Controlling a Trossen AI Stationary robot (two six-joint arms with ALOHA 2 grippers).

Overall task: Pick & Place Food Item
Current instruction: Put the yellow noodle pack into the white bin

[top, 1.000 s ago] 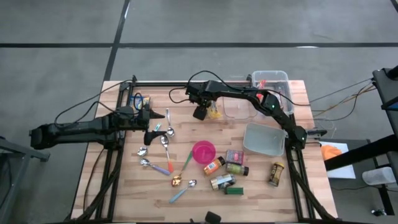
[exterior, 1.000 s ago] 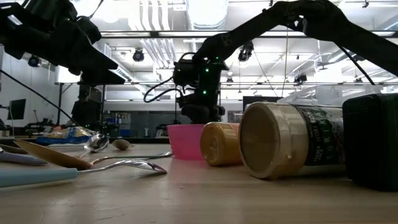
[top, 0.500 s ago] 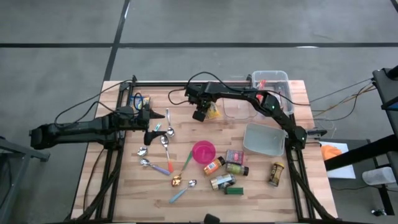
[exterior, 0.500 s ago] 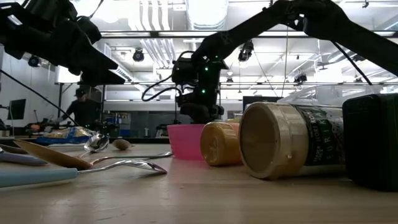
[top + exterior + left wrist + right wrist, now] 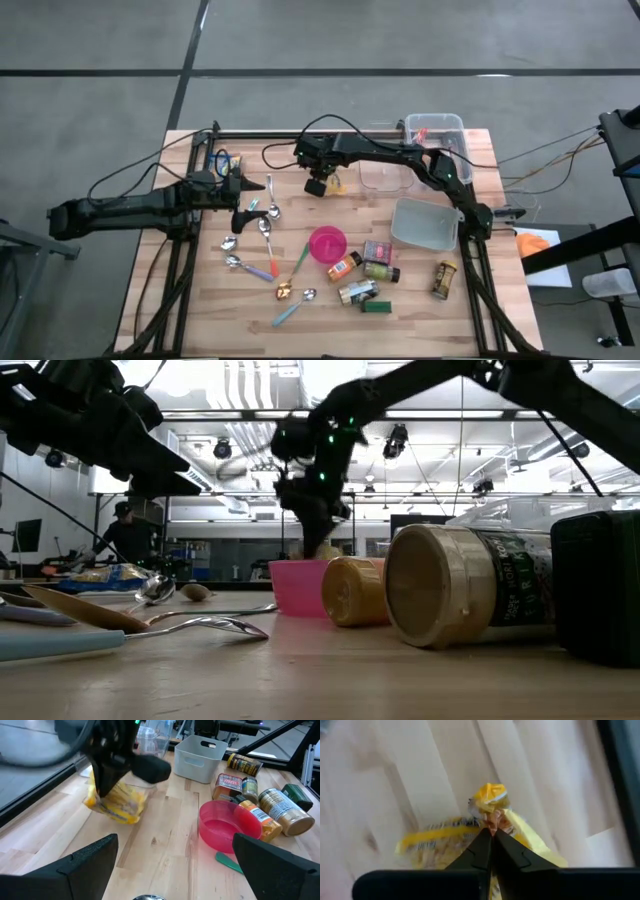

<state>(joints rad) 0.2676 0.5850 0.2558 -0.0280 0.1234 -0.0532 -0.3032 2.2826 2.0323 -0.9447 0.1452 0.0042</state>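
A yellow snack bag [image 5: 445, 845] hangs at the table's far middle, also seen in the left wrist view [image 5: 117, 800] and in the high view [image 5: 334, 184]. My right gripper [image 5: 491, 834] is shut on it from above; in the high view the gripper [image 5: 318, 186] is just left of the bag. In the low view the gripper [image 5: 312, 510] hangs above the pink bowl. My left gripper [image 5: 245, 200] waits at the table's left, open, its fingers [image 5: 90, 862] spread wide with nothing between them. My right gripper pinches the bag's crimped top end [image 5: 489, 800] between its two fingertips. The fingers slant steeply down onto it from above. The bag hangs below them, tilted; whether its lower end [image 5: 112, 814] touches the table I cannot tell.
A pink bowl [image 5: 327, 243] stands mid-table with jars and bottles [image 5: 365, 272] to its right. A grey bin [image 5: 425, 224] is at the right, and clear containers [image 5: 385, 177] at the far right. Spoons [image 5: 262, 228] lie at the left, and a small packet [image 5: 226, 162] at the far left.
My right gripper has risen and moved a little toward the table's left edge, taking the yellow bag with it. The bag, which lay flat on the wood, now hangs from its top end below the fingers.
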